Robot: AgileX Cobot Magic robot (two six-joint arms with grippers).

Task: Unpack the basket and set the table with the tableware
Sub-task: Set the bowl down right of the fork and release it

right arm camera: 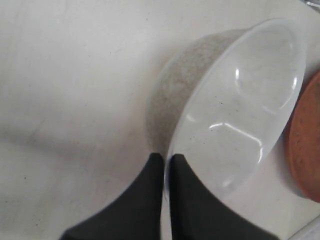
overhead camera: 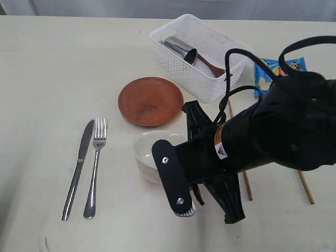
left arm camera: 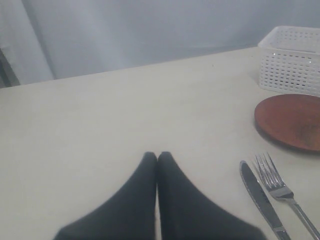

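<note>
Right arm: the bulky black right arm (overhead camera: 273, 126) extends from the right side of the exterior view, low over the pale cream desk (overhead camera: 47, 73), with its front end at the right side of the bowl.
Right gripper: the right gripper (right arm camera: 165, 162) has its black fingers (right arm camera: 145, 205) almost together, pinching the rim of the round white bowl (right arm camera: 235, 115).
Left gripper: the left gripper (left arm camera: 157, 156) hangs over bare desk and points toward the far edge. Its fingers are pressed together with nothing between them.
Bowl: it is held above the desk, on the near side of the round reddish-brown plate (overhead camera: 150, 101) and just beside it. Its right half is hidden by the arm.
Knife and fork: the steel knife (overhead camera: 79, 168) and steel fork (overhead camera: 95, 165) lie side by side left of the bowl, knife outermost. Their long axes run near to far, with blade tip and tines at the far end.
Basket: the white perforated plastic basket (overhead camera: 184, 73) stands beyond the plate, its long axis set diagonally.
Basket contents: a steel cup (overhead camera: 176, 46) lies on its side with its mouth facing the near right. A reddish-brown spoon (overhead camera: 212, 67) lies beside it.
Chopsticks: two wooden chopsticks (overhead camera: 247, 189) lie apart on the desk at the right, running near to far and partly hidden under the arm.
Bag: a blue chip bag (overhead camera: 265, 73) lies right of the basket.
</note>
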